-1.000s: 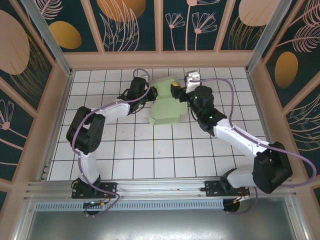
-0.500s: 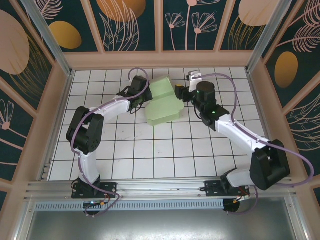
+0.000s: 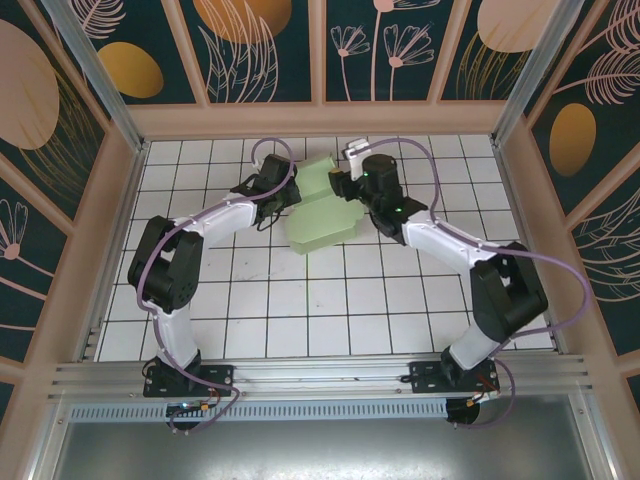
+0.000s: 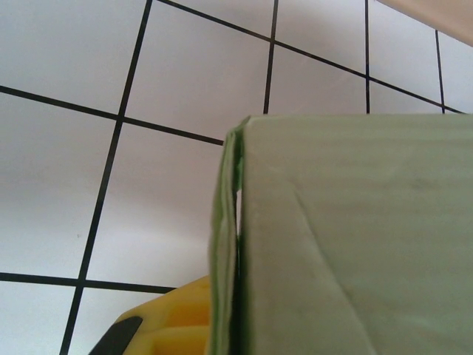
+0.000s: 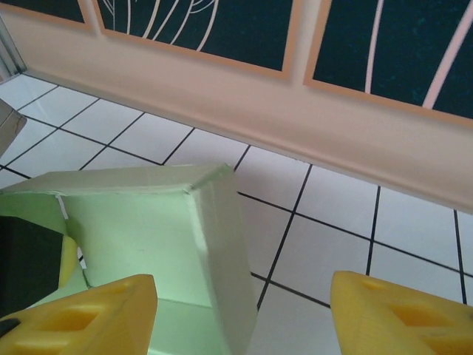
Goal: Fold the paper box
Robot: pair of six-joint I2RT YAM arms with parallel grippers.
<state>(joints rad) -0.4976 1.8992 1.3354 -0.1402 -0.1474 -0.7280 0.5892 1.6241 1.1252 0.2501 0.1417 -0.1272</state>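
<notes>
top view: the pale mint-green, thin card paper box (image 3: 322, 212) is being seen at the far middle of the white tiled table with black grid lines (image 3: 400, 300), between the two arms. it is lying partly folded. one panel is being raised toward the back and the rest is sloping down toward the near side. whether its near edge is resting on the tiles cannot be told. the left gripper (image 3: 293, 196) is being held at the box's left edge. the right gripper (image 3: 339, 186) is being held at the box's far right corner.

left wrist view: the box is being shown very close, as a creased green panel with a doubled edge standing upright. one yellow finger (image 4: 159, 329) is being seen just beside that edge, low in the picture, and the other is being hidden by the card. the jaws are being pressed together, clamped on the card edge.

right wrist view: two yellow fingertips (image 5: 89, 310) are being held well apart, so the jaws are standing wide. an upright folded corner of the box is rising between them, nearer the one on the picture's left. whether either fingertip is touching the card cannot be told. behind the box, tiles are running up to the peach-coloured baseboard (image 5: 310, 126) of the back wall, with dark teal patterned panels (image 5: 192, 29) above it.
</notes>
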